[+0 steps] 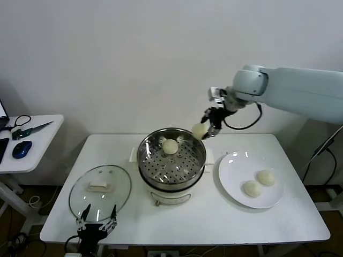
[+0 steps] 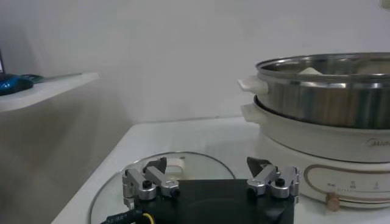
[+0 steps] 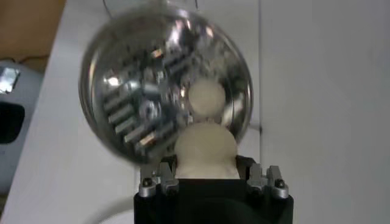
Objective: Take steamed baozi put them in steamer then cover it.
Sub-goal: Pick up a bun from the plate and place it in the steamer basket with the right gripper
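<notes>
Nearest the head camera, the left hand hangs at the front edge of the white surface, fingers spread wide and grasping nothing. Just beyond its fingertips lies the cover, flat on the surface with its white handle up, to the left of the steamer and slightly apart from it. The left wrist view shows the same: the released left hand over the near rim of the cover, with the steamer standing farther off.

To the right of the steamer sits a white plate carrying two steamed baozi, side by side and close together. Inside the steamer, one bun rests on the perforated tray toward the back wall.

Farthest back, the right hand hovers above the steamer's rear right rim, clenched on a fourth bun. Seen from the right wrist, that bun sits between the right hand's fingers, directly above the open pot, with the bun on the tray just beyond it.
</notes>
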